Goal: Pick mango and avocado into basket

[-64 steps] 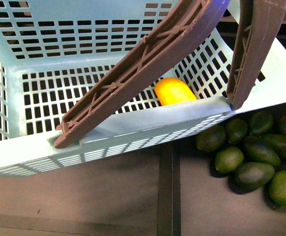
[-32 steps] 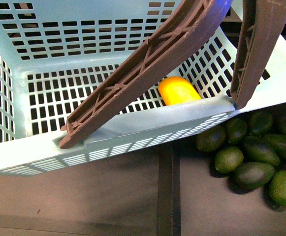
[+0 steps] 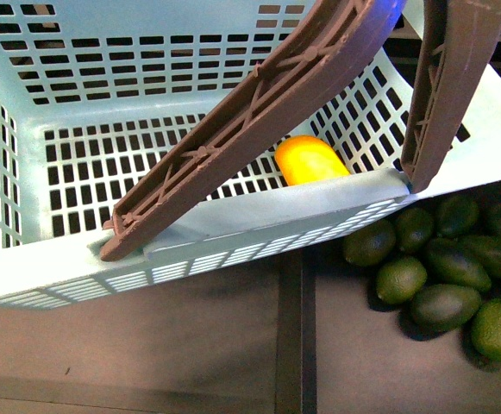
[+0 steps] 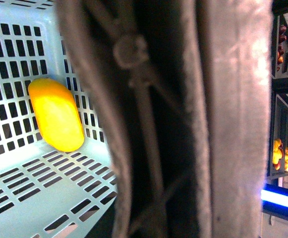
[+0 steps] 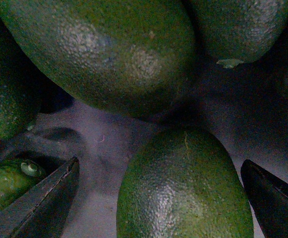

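Note:
The teal basket (image 3: 259,226) hangs tilted across the front view, with its brown handles (image 3: 259,112) rising to the top right. The yellow mango (image 3: 310,161) lies on its slotted floor and also shows in the left wrist view, mango (image 4: 56,115). My left gripper is shut on the basket's handle (image 4: 223,124), which fills that view and hides the fingers. In the right wrist view my right gripper (image 5: 158,198) is open and straddles a dark green avocado (image 5: 183,188). One fingertip (image 5: 39,203) stands on either side, apart from the skin.
Several more avocados (image 3: 444,267) lie piled on the dark shelf at the lower right, below the basket's corner. Others (image 5: 104,54) crowd close round the right gripper. A dark divider strip (image 3: 291,345) runs down the shelf. Fruit shelves (image 4: 282,153) stand behind the handle.
The basket has barely moved, and the mango still lies in it. The avocado pile has not moved.

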